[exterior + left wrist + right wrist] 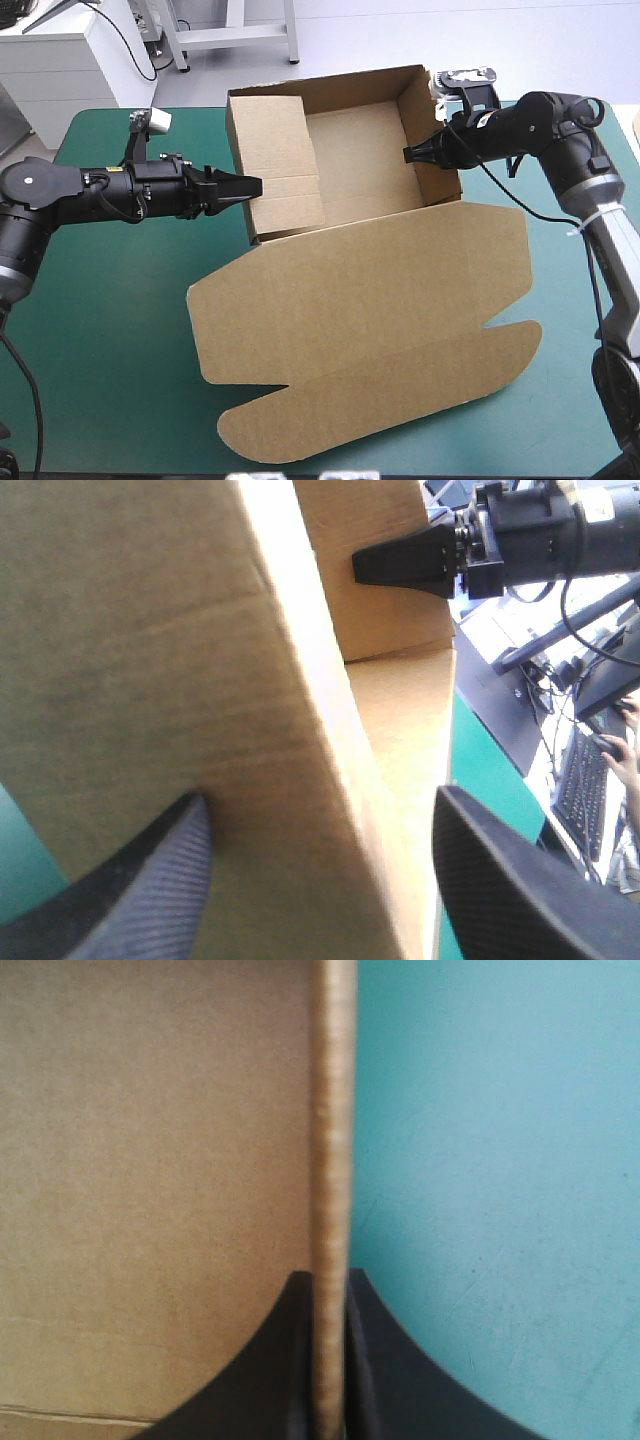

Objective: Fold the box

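Clamping the box is the right claw; the left claw gapes, seemingly astride its wall.

box rim blurred, far end cropped

The box is brown corrugated board, matt and dry, with a faint fibrous grain and pressed crease lines across one wall. In the right wrist view its cut edge looks rougher and paler than the faces. The bench is teal-green on top, smooth and matt, with a few faint marks. The left gripper has black fingers with a smooth surface and dull sheen. The right gripper looks plain matt black.
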Action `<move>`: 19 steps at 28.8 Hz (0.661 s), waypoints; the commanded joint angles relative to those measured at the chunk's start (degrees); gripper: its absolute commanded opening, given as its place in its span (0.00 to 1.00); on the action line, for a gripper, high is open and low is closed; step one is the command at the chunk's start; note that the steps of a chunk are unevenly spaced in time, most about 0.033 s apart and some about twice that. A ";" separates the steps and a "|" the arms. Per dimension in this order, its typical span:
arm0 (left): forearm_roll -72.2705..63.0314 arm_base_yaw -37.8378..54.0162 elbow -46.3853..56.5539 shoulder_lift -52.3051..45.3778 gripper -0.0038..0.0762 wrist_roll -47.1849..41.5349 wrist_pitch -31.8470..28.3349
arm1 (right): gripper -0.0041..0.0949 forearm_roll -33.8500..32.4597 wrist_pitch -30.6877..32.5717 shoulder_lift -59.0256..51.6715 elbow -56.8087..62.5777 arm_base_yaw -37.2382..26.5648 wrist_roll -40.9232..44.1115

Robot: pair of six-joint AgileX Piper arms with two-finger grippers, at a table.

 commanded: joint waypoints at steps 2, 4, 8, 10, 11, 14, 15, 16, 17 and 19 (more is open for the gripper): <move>0.84 -0.07 -1.92 -1.92 0.63 -0.30 -1.62 | 0.02 -0.90 -3.17 -1.85 -1.53 3.72 1.22; 4.86 -0.07 -1.92 -1.92 0.63 -3.90 -2.09 | 0.02 -3.57 -3.40 -1.08 -1.53 5.72 2.71; 15.09 -0.07 -1.92 -1.92 0.63 -12.58 -4.43 | 0.02 -6.53 -4.33 -0.23 -1.53 8.71 5.55; 19.71 -0.07 -1.92 -1.80 0.62 -15.98 -5.55 | 0.02 -6.51 -5.77 -0.23 -1.53 9.63 6.94; 21.95 -0.07 -1.92 -1.82 0.62 -18.29 -5.98 | 0.02 -6.40 -6.48 -0.23 -1.53 9.96 7.60; 27.01 -0.07 -1.92 -1.31 0.61 -24.27 -6.64 | 0.02 -6.40 -7.34 -0.23 -1.53 10.70 8.75; 28.05 -0.07 -1.92 -1.04 0.60 -26.27 -6.53 | 0.02 -6.57 -7.34 -0.23 -1.53 10.84 9.24; 29.57 -0.07 -1.92 -0.51 0.58 -29.50 -6.53 | 0.02 -6.57 -7.34 -0.23 -1.53 10.93 10.11; 29.96 -0.07 -1.92 -0.17 0.55 -30.98 -6.53 | 0.02 -6.57 -7.34 -0.23 -1.53 10.93 11.36; 29.40 -0.29 -1.92 0.34 0.48 -31.12 -6.53 | 0.02 -6.18 -7.34 -0.23 -1.53 10.93 12.52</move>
